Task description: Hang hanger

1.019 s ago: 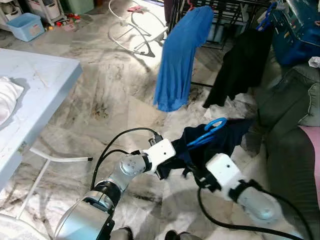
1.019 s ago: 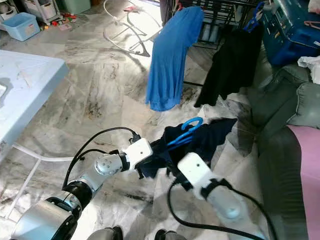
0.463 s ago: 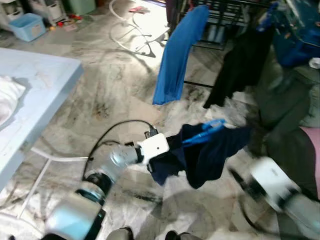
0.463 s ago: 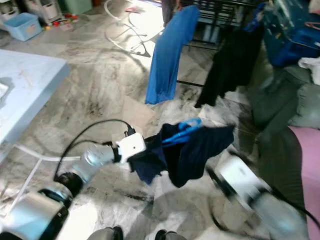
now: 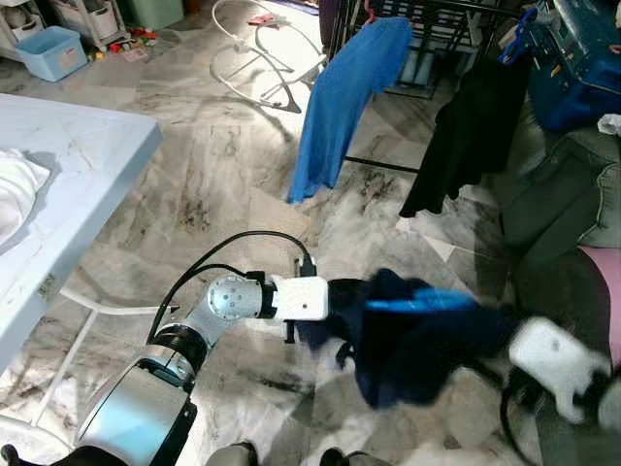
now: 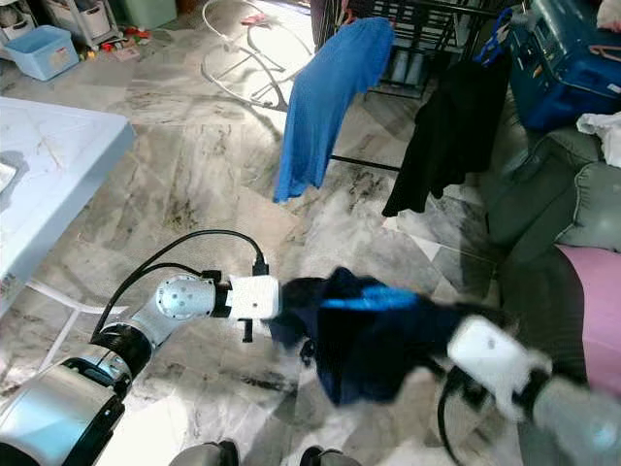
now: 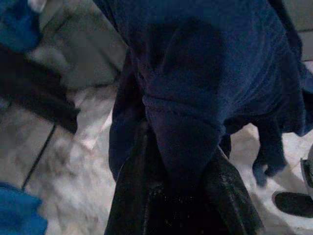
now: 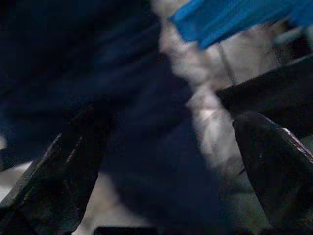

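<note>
Marble floor [image 5: 194, 184] below: left gripper [image 7: 178, 161] clamps the navy garment [image 5: 417, 340] on its blue hanger [image 5: 417, 304]; right gripper [image 8: 161, 161] gapes. Next: carry to drying rack [image 5: 437, 29].

Quick headcount: one blue hanger [image 5: 419, 303], one dark navy garment [image 5: 417, 349] draped on it. Two more clothes hanging off one black rack [image 5: 456, 19]: one blue shirt [image 5: 340, 107], one black garment [image 5: 473, 131]. One light blue table [image 5: 68, 184], one white cloth [image 5: 15, 194] on top. One blue bin [image 5: 49, 50]. One white tube frame [image 5: 254, 60] on floor. Two robot arms.
</note>
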Motion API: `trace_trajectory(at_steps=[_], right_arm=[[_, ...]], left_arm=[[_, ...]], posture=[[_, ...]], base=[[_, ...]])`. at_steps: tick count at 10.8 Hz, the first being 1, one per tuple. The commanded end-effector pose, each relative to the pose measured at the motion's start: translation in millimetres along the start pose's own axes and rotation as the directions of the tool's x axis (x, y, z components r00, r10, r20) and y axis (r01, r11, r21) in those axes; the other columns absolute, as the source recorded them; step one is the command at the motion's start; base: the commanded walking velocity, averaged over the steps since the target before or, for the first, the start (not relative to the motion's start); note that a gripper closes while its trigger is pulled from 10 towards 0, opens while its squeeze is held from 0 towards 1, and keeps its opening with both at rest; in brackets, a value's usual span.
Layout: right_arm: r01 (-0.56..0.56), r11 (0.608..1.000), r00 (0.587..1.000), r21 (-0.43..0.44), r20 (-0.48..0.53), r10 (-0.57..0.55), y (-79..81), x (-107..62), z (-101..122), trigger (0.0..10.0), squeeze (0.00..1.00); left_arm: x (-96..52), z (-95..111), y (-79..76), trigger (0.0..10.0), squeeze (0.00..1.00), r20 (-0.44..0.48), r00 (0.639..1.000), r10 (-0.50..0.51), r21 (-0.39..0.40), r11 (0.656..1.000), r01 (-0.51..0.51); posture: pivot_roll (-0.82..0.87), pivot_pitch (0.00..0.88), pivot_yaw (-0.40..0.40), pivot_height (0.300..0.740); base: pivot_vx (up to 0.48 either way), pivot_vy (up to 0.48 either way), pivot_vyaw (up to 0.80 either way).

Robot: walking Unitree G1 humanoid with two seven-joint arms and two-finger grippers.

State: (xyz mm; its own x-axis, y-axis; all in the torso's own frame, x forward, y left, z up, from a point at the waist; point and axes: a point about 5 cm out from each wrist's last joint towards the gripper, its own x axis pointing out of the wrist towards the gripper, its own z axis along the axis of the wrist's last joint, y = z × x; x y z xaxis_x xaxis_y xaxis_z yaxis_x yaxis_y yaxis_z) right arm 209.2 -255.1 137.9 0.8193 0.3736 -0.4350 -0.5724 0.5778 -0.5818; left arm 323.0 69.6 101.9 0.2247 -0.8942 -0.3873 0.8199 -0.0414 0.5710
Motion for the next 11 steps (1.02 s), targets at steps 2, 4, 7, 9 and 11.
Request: trace_trajectory(at_steps=[2,4,7,9,11], right_arm=[[-0.084,0.996,0.996,-0.009,-0.002,0.084,3.2,4.8,1,10.0,0.00],[-0.128,0.991,0.992,0.045,-0.010,0.128,5.4,8.3,-6,10.0,0.00],[-0.236,0.967,0.965,0.096,-0.090,0.244,14.6,0.6,-24,0.0,0.00],[-0.238,0.967,0.963,0.094,-0.110,0.248,13.9,-1.6,-28,0.0,0.00],[-0.228,0.969,0.965,0.093,-0.111,0.237,13.2,-2.6,-29,0.0,0.00]], left_arm=[[9.5,15,-5.4,0.0,0.00,0.104,0.994,-0.040,0.063,0.997,0.034],[11.3,21,-3.1,0.0,0.00,0.145,0.989,-0.042,0.076,0.997,0.031],[11.5,22,-1.8,0.0,0.00,0.151,0.988,-0.042,0.079,0.996,0.031],[12.0,22,-4.9,0.0,0.00,0.157,0.986,-0.052,0.080,0.996,0.040],[12.2,22,-5.3,0.0,0.00,0.157,0.986,-0.058,0.085,0.995,0.045]], posture=[[0.04,0.148,-0.087,0.740],[0.04,0.151,-0.092,0.740],[0.04,0.152,-0.093,0.740],[0.04,0.152,-0.091,0.740],[0.04,0.153,-0.091,0.740]], base=[[0.000,0.000,0.00],[0.000,0.000,0.00],[0.000,0.000,0.00],[0.000,0.000,0.00],[0.000,0.000,0.00]])
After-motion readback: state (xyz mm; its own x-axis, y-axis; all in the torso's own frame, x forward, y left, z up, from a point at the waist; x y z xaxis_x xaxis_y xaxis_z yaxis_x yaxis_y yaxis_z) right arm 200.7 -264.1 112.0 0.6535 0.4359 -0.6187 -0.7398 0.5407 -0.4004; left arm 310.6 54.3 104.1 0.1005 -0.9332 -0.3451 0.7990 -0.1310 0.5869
